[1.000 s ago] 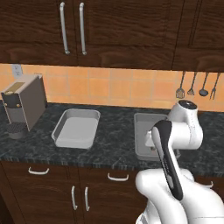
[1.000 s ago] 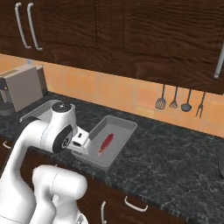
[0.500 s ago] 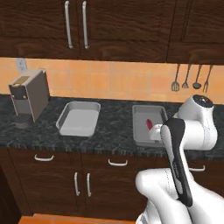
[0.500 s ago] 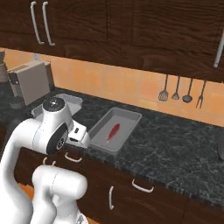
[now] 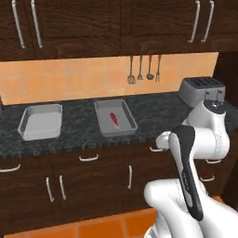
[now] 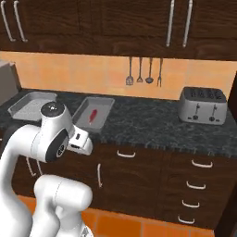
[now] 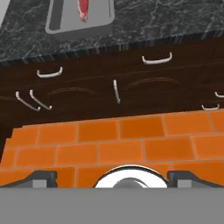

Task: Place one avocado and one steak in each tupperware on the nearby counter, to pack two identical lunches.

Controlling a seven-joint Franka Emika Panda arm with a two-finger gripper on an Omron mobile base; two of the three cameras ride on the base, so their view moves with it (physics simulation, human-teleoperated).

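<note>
Counter (image 5: 153, 114) trays: steak (image 5: 114, 119) in one; hand view shows end effector (image 7: 112, 178) spread wide, empty.

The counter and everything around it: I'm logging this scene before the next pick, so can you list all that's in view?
tupperware: 2, light grey, side by side on the counter; left one looks empty, right one holds the steak
steak: 1, red, lying in the right tupperware
counter: 1, black-grey speckled, over dark brown cabinets
toaster: 1, silver, at the counter's right end
hanging utensils: 4, dark, on the orange tiled wall
upper cabinets: dark brown, long silver handles
floor: orange tiles
arm: 1, white with dark joints, folded in front of the cabinets
fingers: 2, dark, spread wide, nothing between them, pointing at the floor
</note>
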